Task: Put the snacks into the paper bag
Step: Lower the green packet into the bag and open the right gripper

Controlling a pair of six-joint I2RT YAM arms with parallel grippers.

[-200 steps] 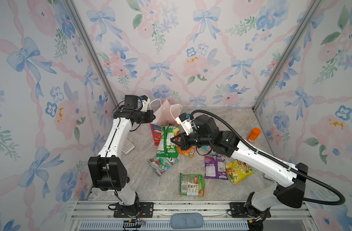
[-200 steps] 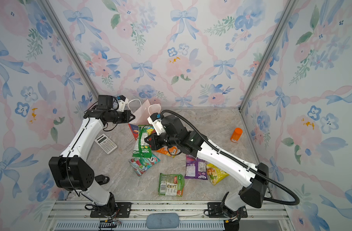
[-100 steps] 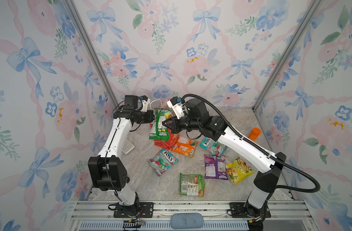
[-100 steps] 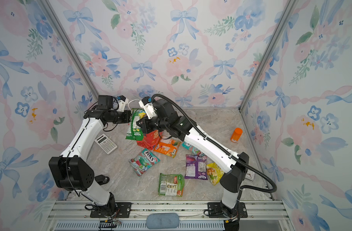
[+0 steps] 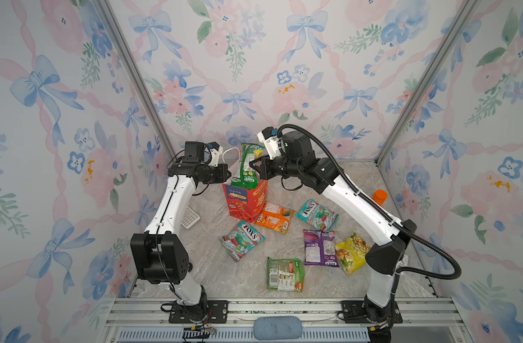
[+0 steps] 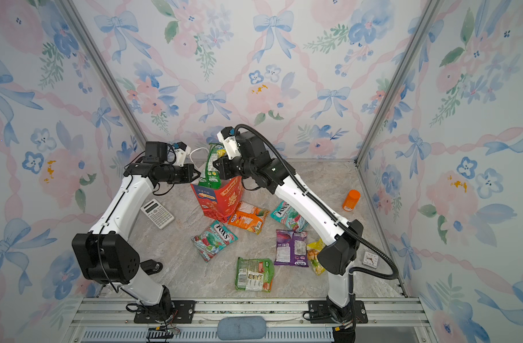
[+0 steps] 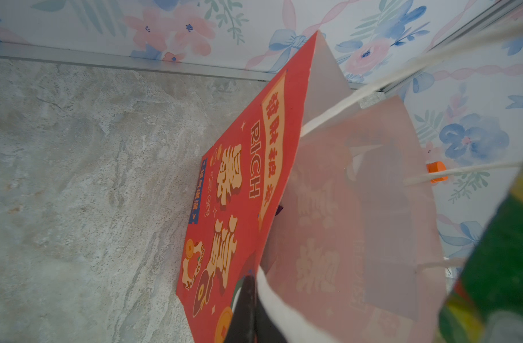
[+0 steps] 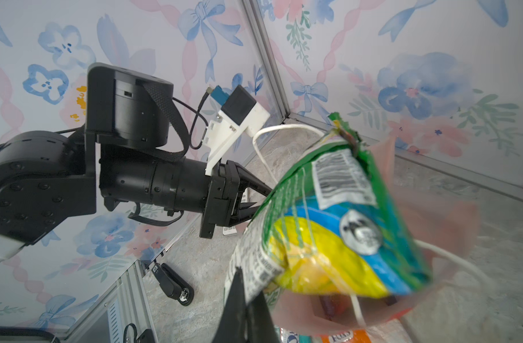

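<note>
The red paper bag (image 5: 245, 198) (image 6: 221, 197) stands upright at the back of the table, its mouth held wide. My left gripper (image 5: 229, 175) (image 7: 248, 286) is shut on the bag's rim (image 7: 272, 294). My right gripper (image 5: 253, 164) (image 8: 243, 286) is shut on a green snack packet (image 5: 246, 166) (image 8: 328, 234), which hangs upright with its lower end at the bag's mouth. Loose snacks lie in front: an orange packet (image 5: 273, 218), two teal FOX'S packets (image 5: 242, 240) (image 5: 317, 214), a purple one (image 5: 321, 248), a yellow one (image 5: 351, 252) and a green one (image 5: 285, 273).
A white calculator (image 5: 190, 217) lies left of the bag under the left arm. An orange bottle (image 5: 379, 197) stands by the right wall. A small black object (image 6: 151, 266) lies near the left arm's base. The back wall is close behind the bag.
My right arm lifted the green packet off the table and carried it back and up to the bag's mouth. The left gripper kept its hold on the bag.
</note>
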